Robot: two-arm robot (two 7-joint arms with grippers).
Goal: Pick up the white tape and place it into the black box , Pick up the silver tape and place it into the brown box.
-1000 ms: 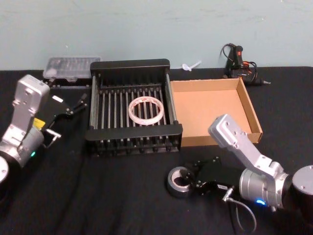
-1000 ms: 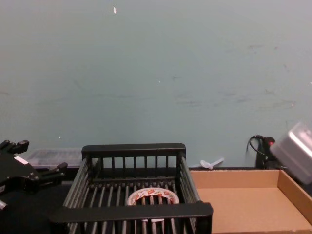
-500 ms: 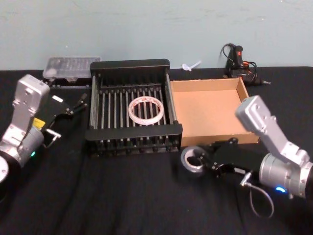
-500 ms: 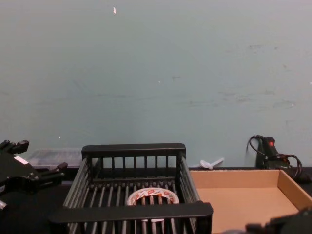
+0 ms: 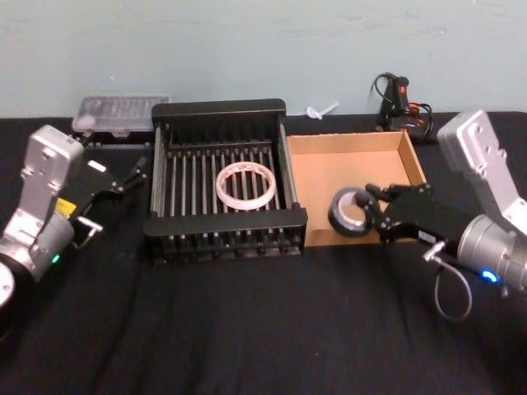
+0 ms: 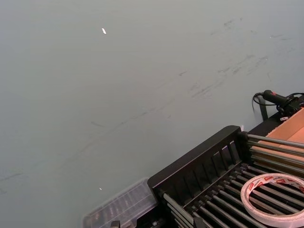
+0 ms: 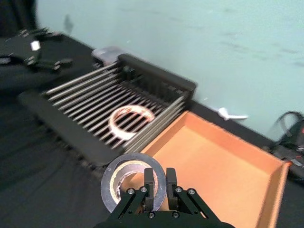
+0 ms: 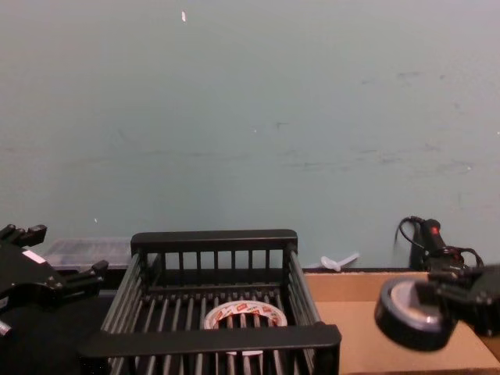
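white tape (image 5: pixel 244 186) already lies in the black box (image 5: pixel 218 109). the right gripper (image 5: pixel 372 211), clamped on the silver tape (image 5: pixel 350 211), hangs apparently over the brown box (image 5: pixel 412 160) toward its 7 o'clock corner, not yet released. left gripper (image 5: pixel 136 171) sits parked at the crate's 9 o'clock, its jaws wide open.

**Four views, one shared crate**

The head camera looks down on the black box (image 5: pixel 221 191) and brown box (image 5: pixel 356 183). The chest camera faces them low and level. Both wrist cameras look past the crate toward the wall, the right one close above the tray.
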